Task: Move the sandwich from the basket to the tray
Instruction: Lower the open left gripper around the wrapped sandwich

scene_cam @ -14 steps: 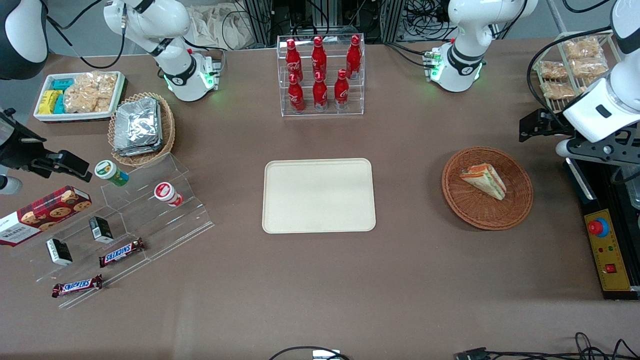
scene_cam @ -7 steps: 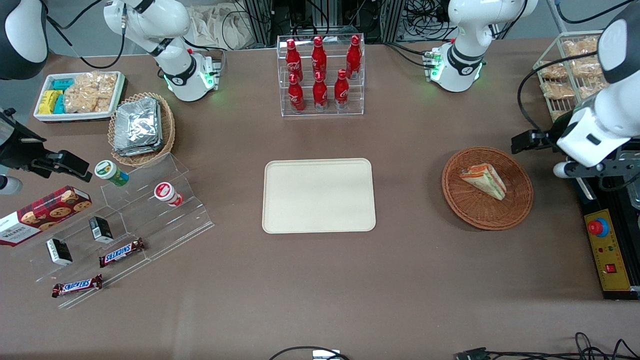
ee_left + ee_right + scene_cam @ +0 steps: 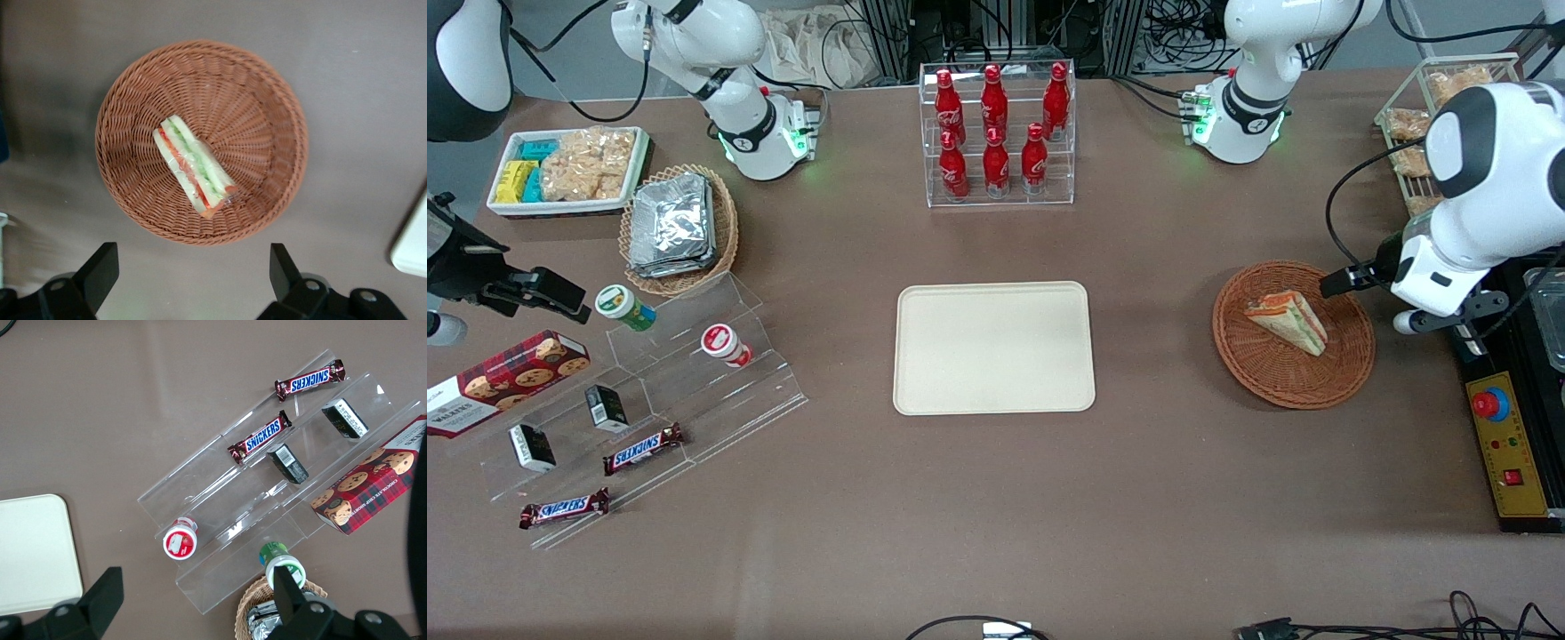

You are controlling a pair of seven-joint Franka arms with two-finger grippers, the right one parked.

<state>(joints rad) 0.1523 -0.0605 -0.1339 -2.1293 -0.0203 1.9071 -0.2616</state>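
Pincer [image 3: 188, 280] moved over basket [image 3: 1352, 373] | open | sandwich [image 3: 1288, 322] inside

Broad brown worktop [image 3: 1156, 498], matte, evenly lit from above with soft shadows. Along the edge farthest from the front camera, dark metal framing [image 3: 889, 36] and tangled black cables [image 3: 1183, 27], plus crumpled pale cloth [image 3: 818, 44]. Grey floor [image 3: 569, 62] showing past the worktop's corner. More black cables [image 3: 1476, 622] trailing at the edge nearest the camera.
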